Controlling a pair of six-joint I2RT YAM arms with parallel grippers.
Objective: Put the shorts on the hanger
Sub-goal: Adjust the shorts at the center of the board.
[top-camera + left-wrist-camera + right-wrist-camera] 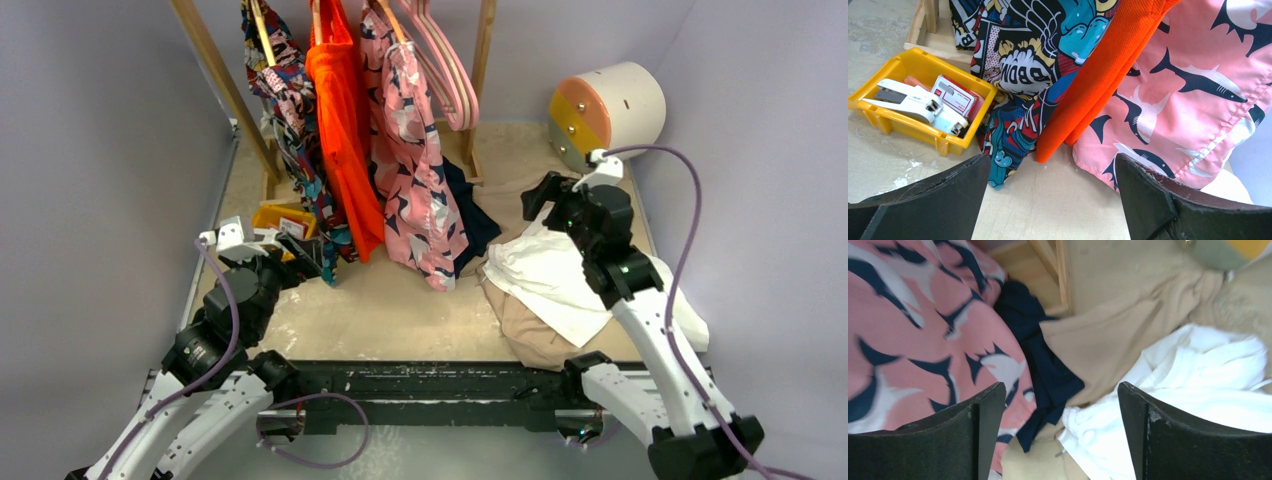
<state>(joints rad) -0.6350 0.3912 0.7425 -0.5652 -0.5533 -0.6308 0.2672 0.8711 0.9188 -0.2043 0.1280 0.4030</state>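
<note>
The white shorts [548, 272] lie crumpled on the table's right side, on top of a tan garment [535, 335]. My right gripper [532, 198] hovers open just beyond their far left edge. In the right wrist view the shorts [1198, 370] fill the lower right, with the gathered waistband near the right finger [1158, 440], and nothing sits between the fingers. The pink hanger [455, 75] hangs empty on the rack at the back, with others like it beside it. My left gripper [306, 252] stands open at the left, high by the hanging clothes, over bare table [1048, 200].
Comic-print [290, 110], orange [345, 130] and pink shark-print [415, 190] garments hang from the wooden rack. A navy cloth [1048, 365] lies under them. A yellow bin [913, 120] with a stapler sits at the left. A white cylinder [610, 110] lies at the back right.
</note>
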